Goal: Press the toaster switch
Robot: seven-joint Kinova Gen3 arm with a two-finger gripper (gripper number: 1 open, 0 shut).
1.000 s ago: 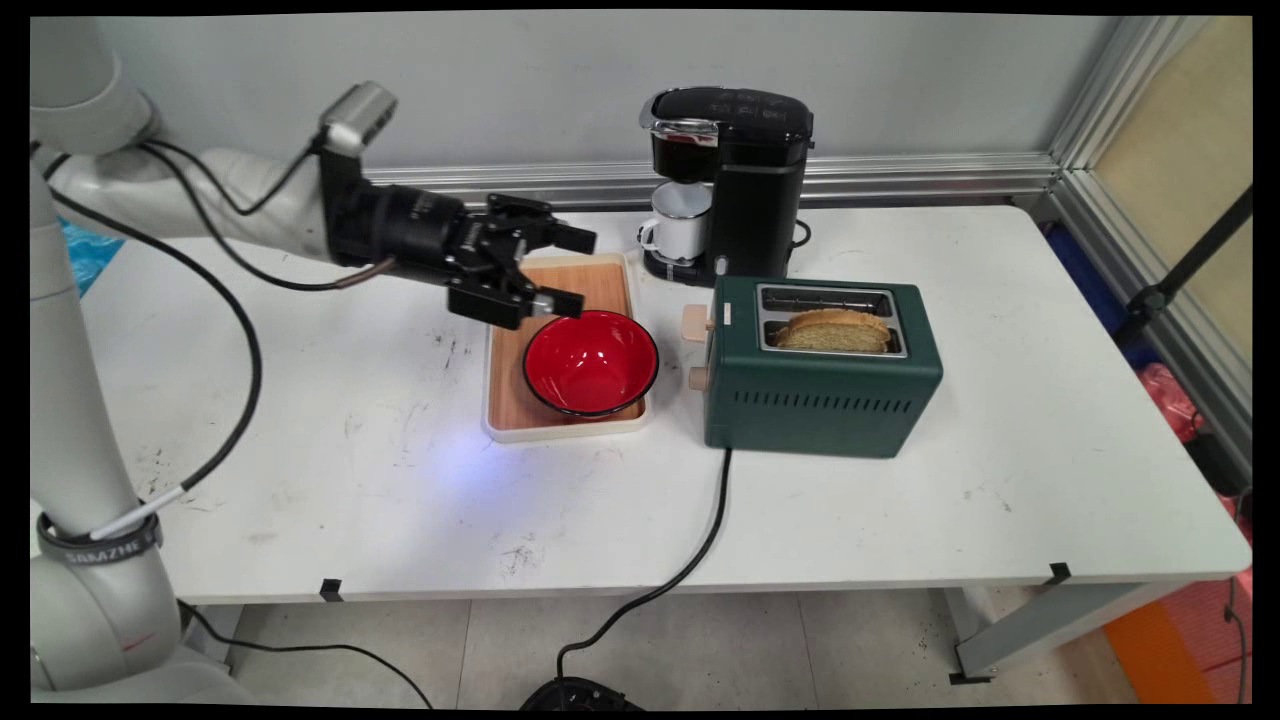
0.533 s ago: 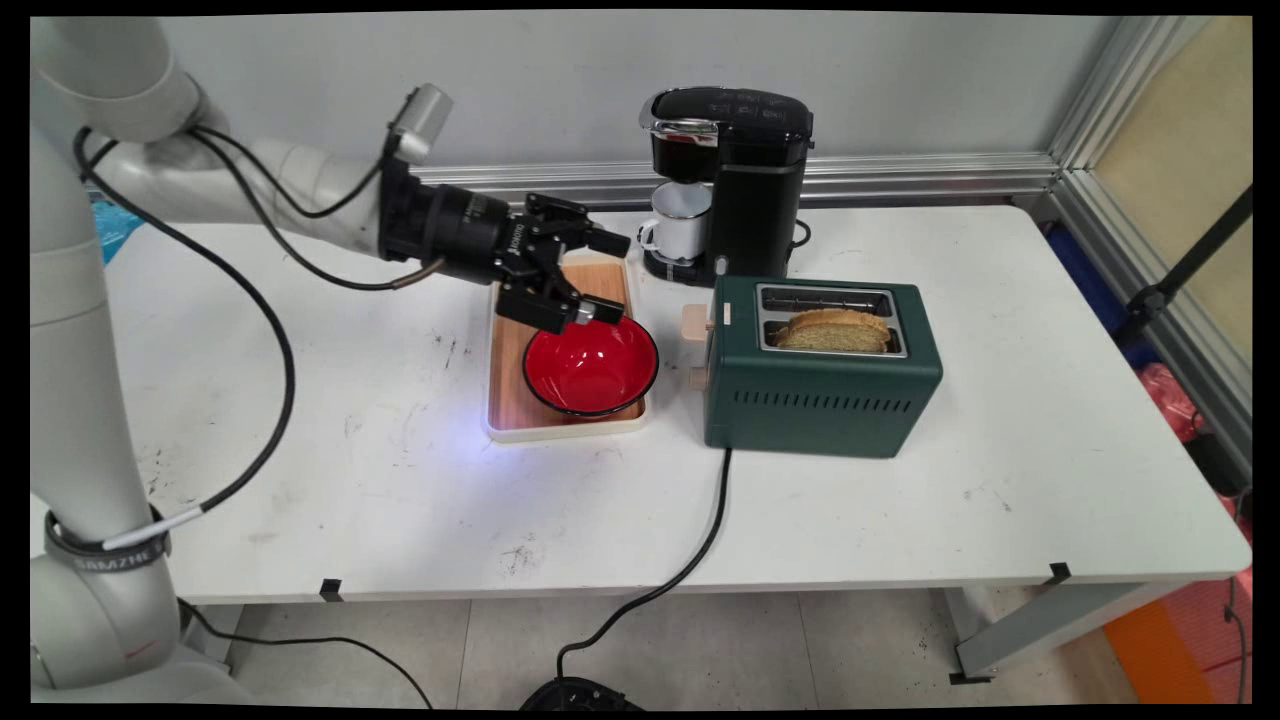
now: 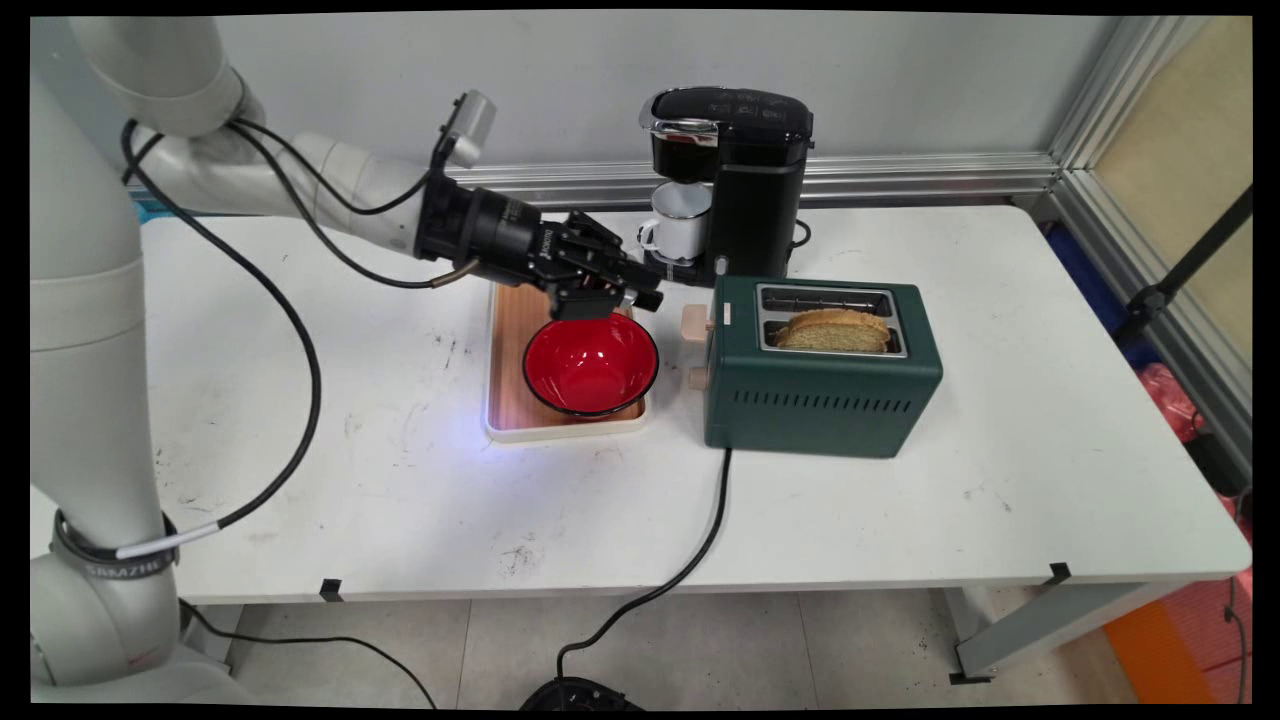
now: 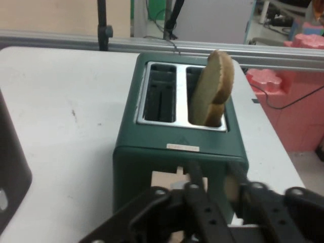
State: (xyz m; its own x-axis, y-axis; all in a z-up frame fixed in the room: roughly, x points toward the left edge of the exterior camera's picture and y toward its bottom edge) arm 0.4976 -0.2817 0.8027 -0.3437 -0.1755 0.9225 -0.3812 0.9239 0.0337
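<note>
My gripper point(image 3: 652, 290) hangs low over the far rim of the red bowl point(image 3: 590, 365), its fingers drawn close together with nothing between them. It points at the left end of the green toaster point(image 3: 820, 400), just short of the beige lever point(image 3: 694, 322). In the hand view the gripper point(image 4: 212, 164) faces that end of the toaster point(image 4: 177, 131), with the lever point(image 4: 164, 182) just behind the fingers. A slice of bread point(image 3: 833, 330) stands in the near slot; in the hand view the bread point(image 4: 212, 91) fills the right slot and the other slot is empty.
The bowl rests on a wooden tray point(image 3: 510, 420). A black coffee machine point(image 3: 745, 180) with a white mug point(image 3: 680, 225) under its spout stands behind the toaster. The toaster's black cord point(image 3: 700, 540) runs off the table's front edge.
The gripper has moved right, from over the tray's far left to the toaster's lever end. It has turned about its axis, and its fingers have come together from wide open.
</note>
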